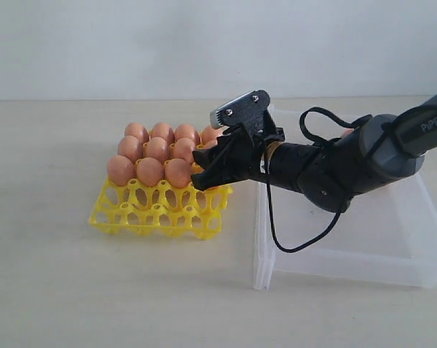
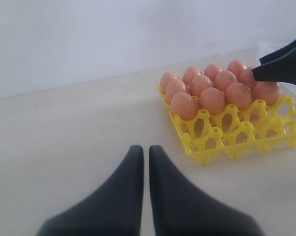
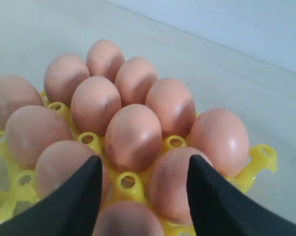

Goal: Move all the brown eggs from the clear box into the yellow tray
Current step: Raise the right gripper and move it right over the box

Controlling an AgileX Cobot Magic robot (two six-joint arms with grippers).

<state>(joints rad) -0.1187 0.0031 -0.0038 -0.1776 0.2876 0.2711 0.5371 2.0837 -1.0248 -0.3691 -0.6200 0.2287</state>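
The right end effector (image 1: 201, 170) hung over the yellow tray (image 1: 157, 216), at the side next to the clear box (image 1: 363, 255). Its fingers were partly open and gripped a brown egg. The eggs sat upright in the tray cups. The tray stood on the tabletop (image 1: 51, 290) just beside the box. The left end effector (image 2: 143, 148) was almost closed, held nothing, and stayed apart from the tray.

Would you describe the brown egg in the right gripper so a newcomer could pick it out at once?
Find the yellow tray beside the clear box; its front row is empty. The egg ends the first filled row on the box side. It alone is held by the right gripper.
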